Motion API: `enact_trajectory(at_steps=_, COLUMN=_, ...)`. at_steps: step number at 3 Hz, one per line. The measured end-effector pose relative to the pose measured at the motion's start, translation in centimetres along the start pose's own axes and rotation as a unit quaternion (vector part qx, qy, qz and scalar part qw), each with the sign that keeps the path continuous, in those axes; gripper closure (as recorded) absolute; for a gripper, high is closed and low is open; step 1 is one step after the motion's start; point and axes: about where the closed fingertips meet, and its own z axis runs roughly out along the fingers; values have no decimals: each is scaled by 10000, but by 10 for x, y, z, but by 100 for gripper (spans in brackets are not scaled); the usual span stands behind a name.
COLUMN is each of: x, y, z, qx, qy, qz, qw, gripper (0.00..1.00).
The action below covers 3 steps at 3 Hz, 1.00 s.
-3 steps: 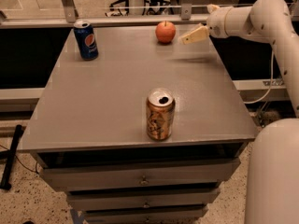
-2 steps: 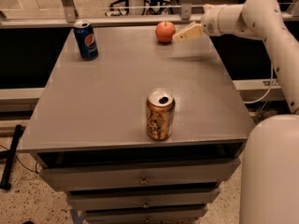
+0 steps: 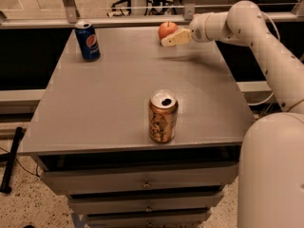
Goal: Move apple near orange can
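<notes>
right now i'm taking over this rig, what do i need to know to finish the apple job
Pincer: at the far edge of the table, right beside the apple; no grasp confirmed.
Apple: on the table, far edge.
Orange can: upright near the front edge, well apart from the apple.
Blue Pepsi can: far left corner, not involved.
Done: arm is at the apple.
Left: grasp it, carry it forward, set it beside the orange can.

One surface [image 3: 109, 89] carries two cans: one orange can [image 3: 163, 117] at six o'clock, one blue can [image 3: 88, 41] at eleven o'clock. One apple [image 3: 167, 30] at one o'clock, one set of jaws just beside it.
</notes>
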Motion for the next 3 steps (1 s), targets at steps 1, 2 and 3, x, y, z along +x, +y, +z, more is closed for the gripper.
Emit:
enact_trajectory(at_steps=1, x=4, y=3, z=20, qx=-25, qy=31, qz=31, qw=10000, gripper=0)
enact_trajectory(at_steps=2, x=9, y=-4, z=36, qx=44, qy=87, qz=21, qw=10000, gripper=0)
enact_trajectory(at_steps=3, x=14, y=-18, z=46, qx=171, qy=109, qz=48, qw=9998, gripper=0)
